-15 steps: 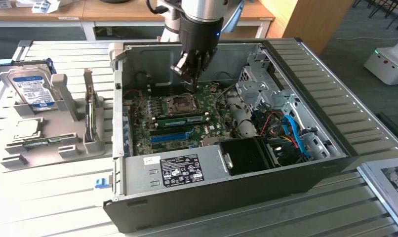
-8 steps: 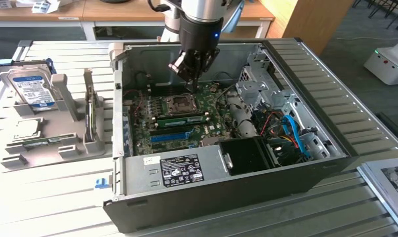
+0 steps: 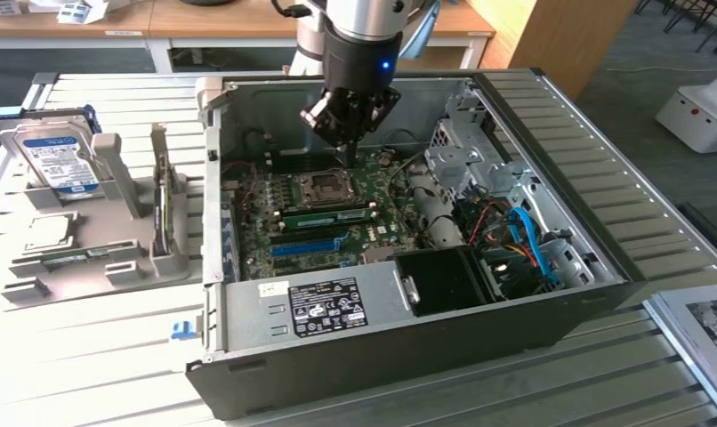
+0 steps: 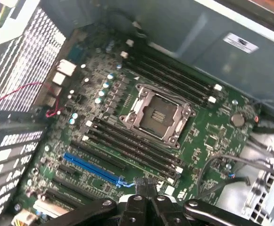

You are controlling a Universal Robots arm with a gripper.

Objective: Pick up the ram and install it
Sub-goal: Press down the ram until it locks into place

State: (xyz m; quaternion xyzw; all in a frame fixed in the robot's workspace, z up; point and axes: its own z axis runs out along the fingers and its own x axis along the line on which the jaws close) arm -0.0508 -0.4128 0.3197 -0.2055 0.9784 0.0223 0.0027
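Standing by the table [image 3: 98, 356], I see the open computer case [image 3: 454, 347] lying on its side with the motherboard facing up. The arm reaches down into it, and the gripper [image 3: 348, 160] hangs over the board at about twelve o'clock from the processor socket [image 3: 327, 185]. Its jaws look pressed together, tapering to a single point, with nothing between them. In the wrist view the gripper [image 4: 146, 186] shows the same: the two fingers meet over the ends of the dark memory slots, near the tip of the blue slot [image 4: 92, 168], with the processor socket [image 4: 155, 115] open and bare beyond them.

The ram [image 3: 329, 216] sits in the board in the exterior view, a long green stick lying along a slot just at six o'clock from the socket, between the socket and the blue slot [image 3: 305, 245]. The gripper is not touching it; the socket lies between them. Whether the stick is pushed fully home I cannot tell.

Well off at nine o'clock from the case stands a grey holder [image 3: 145, 258] on the table. A hard drive [image 3: 56, 160] leans upright in it, and a second thin green board [image 3: 159, 209] stands on edge in a slot on the side nearest the case. At four o'clock inside the case, blue cables [image 3: 527, 236] curl beside a black box.
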